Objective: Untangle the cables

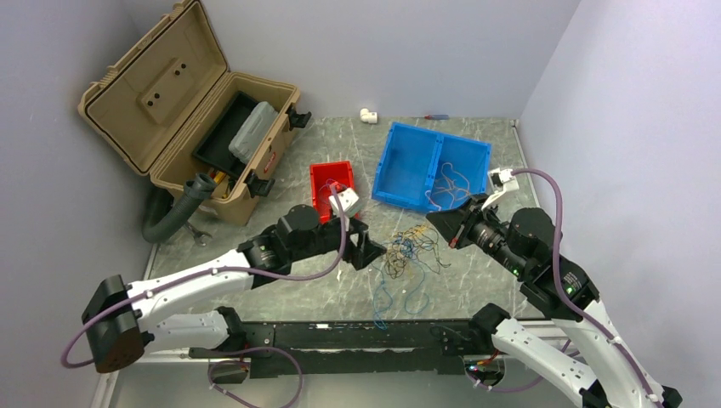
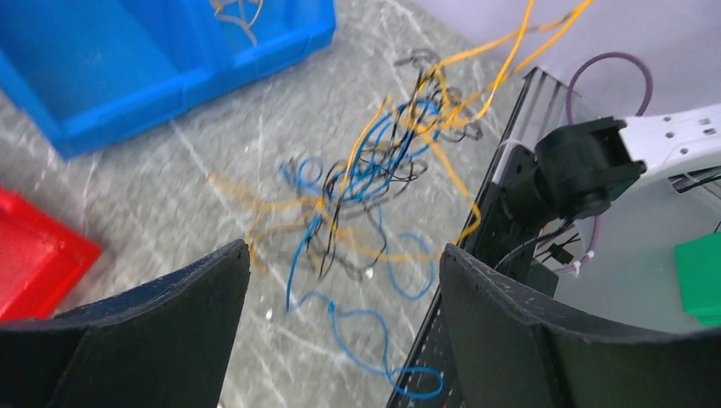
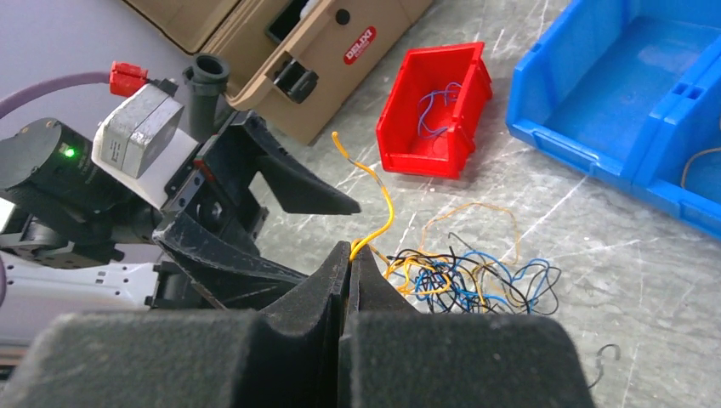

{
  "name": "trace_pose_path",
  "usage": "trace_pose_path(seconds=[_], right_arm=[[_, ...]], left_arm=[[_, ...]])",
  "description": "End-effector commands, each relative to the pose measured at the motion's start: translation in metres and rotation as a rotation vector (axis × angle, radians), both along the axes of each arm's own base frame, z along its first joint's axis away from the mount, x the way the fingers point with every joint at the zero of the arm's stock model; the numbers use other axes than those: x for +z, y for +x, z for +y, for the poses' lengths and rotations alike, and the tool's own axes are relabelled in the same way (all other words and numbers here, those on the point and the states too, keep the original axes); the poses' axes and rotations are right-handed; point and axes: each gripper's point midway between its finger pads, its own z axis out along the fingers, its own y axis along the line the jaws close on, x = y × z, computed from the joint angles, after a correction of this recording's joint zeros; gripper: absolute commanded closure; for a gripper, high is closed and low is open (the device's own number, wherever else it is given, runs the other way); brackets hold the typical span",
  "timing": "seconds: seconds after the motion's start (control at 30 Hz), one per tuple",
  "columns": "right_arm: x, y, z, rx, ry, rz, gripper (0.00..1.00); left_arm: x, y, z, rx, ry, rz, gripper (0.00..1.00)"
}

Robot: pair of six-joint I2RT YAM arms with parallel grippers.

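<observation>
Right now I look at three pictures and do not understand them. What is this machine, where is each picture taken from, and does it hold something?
These are two robot arms on a table. One picture looks down from above; the other two come from cameras on each wrist. On the table lies a tangle of thin cables, beside a red bin, a blue bin and an open tan toolbox. The right gripper is shut on a yellow-orange cable. The left gripper is open, holding nothing.

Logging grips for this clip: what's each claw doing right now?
Left claw: open, holding nothing.
Right claw: shut on a thin yellow-orange cable.
</observation>
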Motion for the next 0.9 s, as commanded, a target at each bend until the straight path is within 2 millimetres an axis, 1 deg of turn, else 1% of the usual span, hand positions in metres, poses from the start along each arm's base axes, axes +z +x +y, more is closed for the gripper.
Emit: trace_pose_path(seconds=[0.0,0.07,0.17,0.3,0.37,0.4,0.5,0.53,0.6,0.67,0.83,0.87], right_arm=[[0.041,-0.003,0.008,0.047,0.086,-0.097,1.00],[0.043,-0.003,0.008,0.046,0.095,-0.102,1.00],[0.046,-0.003,0.009,0.047,0.101,-0.106,1.00],[0.050,-0.003,0.009,0.050,0.108,-0.118,1.00],[0.054,-0.003,0.010,0.052,0.113,-0.124,1.00],[0.057,-0.003,0.009,0.051,0.118,-0.130,1.00],[0.067,-0.004,0.007,0.044,0.126,-0.155,1.00],[0.072,-0.004,0.005,0.037,0.130,-0.168,1.00],[0.084,-0.004,-0.001,0.013,0.134,-0.202,1.00],[0.097,-0.006,-0.007,-0.001,0.141,-0.242,1.00],[0.137,-0.007,-0.030,-0.089,0.153,-0.353,1.00],[0.145,-0.008,-0.034,-0.106,0.157,-0.375,1.00]], left_arm=[[0.050,0.004,-0.033,-0.076,-0.126,-0.119,0.16],[0.052,0.004,-0.044,-0.100,-0.131,-0.117,0.16],[0.050,0.004,-0.056,-0.120,-0.137,-0.115,0.16],[0.038,0.008,-0.072,-0.136,-0.126,-0.081,0.17],[0.031,0.008,-0.079,-0.148,-0.122,-0.054,0.20],[0.027,0.008,-0.083,-0.152,-0.122,-0.039,0.25],[0.011,0.016,-0.086,-0.097,-0.111,0.017,0.54],[0.004,0.018,-0.086,-0.084,-0.107,0.034,0.59],[-0.008,0.016,-0.087,-0.089,-0.105,0.061,0.64],[-0.021,0.013,-0.088,-0.097,-0.106,0.090,0.71],[-0.063,0.001,-0.083,-0.110,-0.078,0.183,0.80],[-0.066,-0.001,-0.083,-0.111,-0.086,0.192,0.81]])
